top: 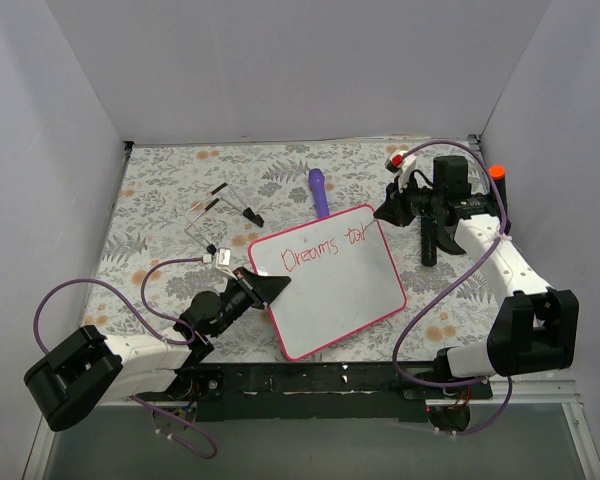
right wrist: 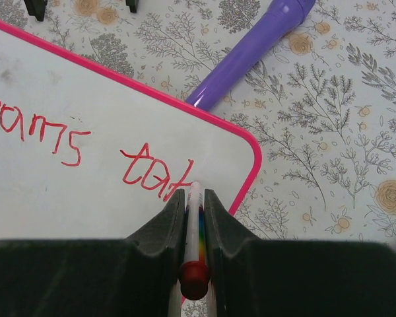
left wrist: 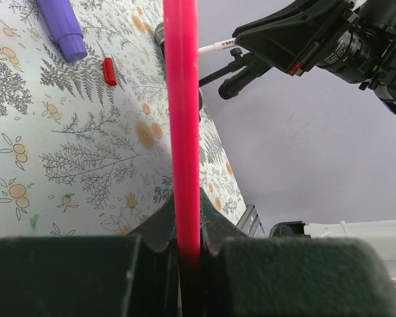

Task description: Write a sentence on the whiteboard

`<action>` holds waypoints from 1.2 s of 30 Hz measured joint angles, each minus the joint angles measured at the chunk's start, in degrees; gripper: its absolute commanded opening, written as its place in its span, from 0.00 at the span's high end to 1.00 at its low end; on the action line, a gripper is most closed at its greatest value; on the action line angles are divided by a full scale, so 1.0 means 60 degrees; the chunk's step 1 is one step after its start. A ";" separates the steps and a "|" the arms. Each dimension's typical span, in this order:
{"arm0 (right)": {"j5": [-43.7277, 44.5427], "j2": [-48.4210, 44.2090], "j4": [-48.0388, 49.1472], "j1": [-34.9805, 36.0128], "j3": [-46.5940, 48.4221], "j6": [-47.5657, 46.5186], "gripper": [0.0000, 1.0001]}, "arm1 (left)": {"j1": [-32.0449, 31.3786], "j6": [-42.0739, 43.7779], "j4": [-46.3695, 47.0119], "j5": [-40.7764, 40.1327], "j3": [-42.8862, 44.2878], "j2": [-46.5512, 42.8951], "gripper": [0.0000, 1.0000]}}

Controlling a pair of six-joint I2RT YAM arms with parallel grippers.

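two arms share this job: one holds, one writes. nearest to us the left fingers [left wrist: 166,231] are shut tight on the pink frame of the whiteboard [top: 340,295], at its near-left edge. we judge the hold thin, only on the frame, so a hard push from the marker [right wrist: 195,205] at the opposite corner could pivot the board and smear a stroke. the left arm lies low along the bench [top: 160,190], forearm running right and away to that edge.

the board is held skewed above the middle of the bench, and the sentence [top: 323,249] runs in red along its far edge: "dreams" and a short word reading something like "tat".

farther off, the right fingers [right wrist: 178,211] are closed around the thin white marker, its tip down on the white at the end of the last letter. little bare white is left between the tip and the far-right rounded corner, so the likely slip is a stroke running onto the frame or off it unless the next word drops to a lower line. the right arm rises from its near base, elbow high on the right, wrist bent left and down onto the board. beyond, a purple stick [top: 319,190] lies just at the far edge; a shifted board would pass over it.
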 measured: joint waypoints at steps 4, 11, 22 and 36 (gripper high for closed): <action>-0.0058 0.0018 0.0004 -0.0011 0.0026 -0.0004 0.99 | 0.0004 -0.0004 0.0004 0.0000 0.0000 0.0000 1.00; -0.0441 -0.0022 -0.0022 -0.0029 0.0011 -0.0073 0.99 | 0.0004 0.0011 0.0018 0.0015 0.0000 0.0000 1.00; -0.0543 -0.0040 -0.0076 -0.0036 -0.0051 -0.0127 0.99 | 0.0004 0.0015 0.0025 0.0026 -0.0004 0.0000 1.00; -0.0087 -0.0685 -0.0288 -0.0044 -0.0834 -0.0397 0.99 | 0.0015 -0.0080 0.0022 -0.0007 -0.0044 0.0000 1.00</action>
